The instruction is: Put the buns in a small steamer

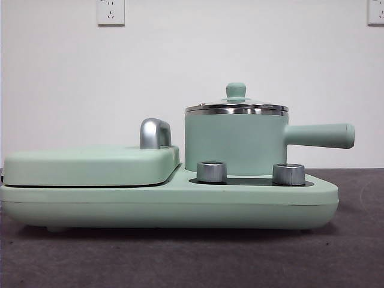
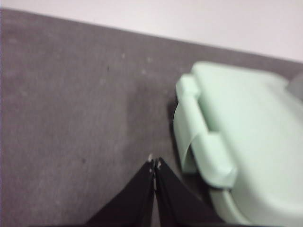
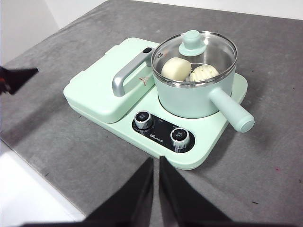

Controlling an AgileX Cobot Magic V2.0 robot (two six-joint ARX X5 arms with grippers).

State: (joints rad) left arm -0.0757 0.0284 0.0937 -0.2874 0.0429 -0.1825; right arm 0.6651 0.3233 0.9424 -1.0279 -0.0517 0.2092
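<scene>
The small steamer [image 1: 235, 142] [image 3: 194, 90] is a mint-green pot with a side handle, standing on the right half of the cooker base with its glass lid [image 3: 195, 49] on. Through the lid I see both buns inside: a smooth one [image 3: 176, 68] and a ridged one [image 3: 204, 73]. In the front view the buns are hidden by the pot wall. My right gripper [image 3: 155, 161] is shut and empty, high above the table in front of the cooker. My left gripper [image 2: 154, 164] is shut and empty, over the grey cloth beside the cooker's hinged end.
The flat griddle plate [image 1: 90, 165] [image 3: 106, 87] [image 2: 251, 142] is closed, with a steel handle [image 1: 155, 133] [image 3: 128, 73]. Two steel knobs [image 1: 211, 171] [image 1: 288, 174] sit on the base front. A grey cloth [image 1: 180, 258] covers the table. The left gripper's black tip [image 3: 16, 78] shows in the right wrist view.
</scene>
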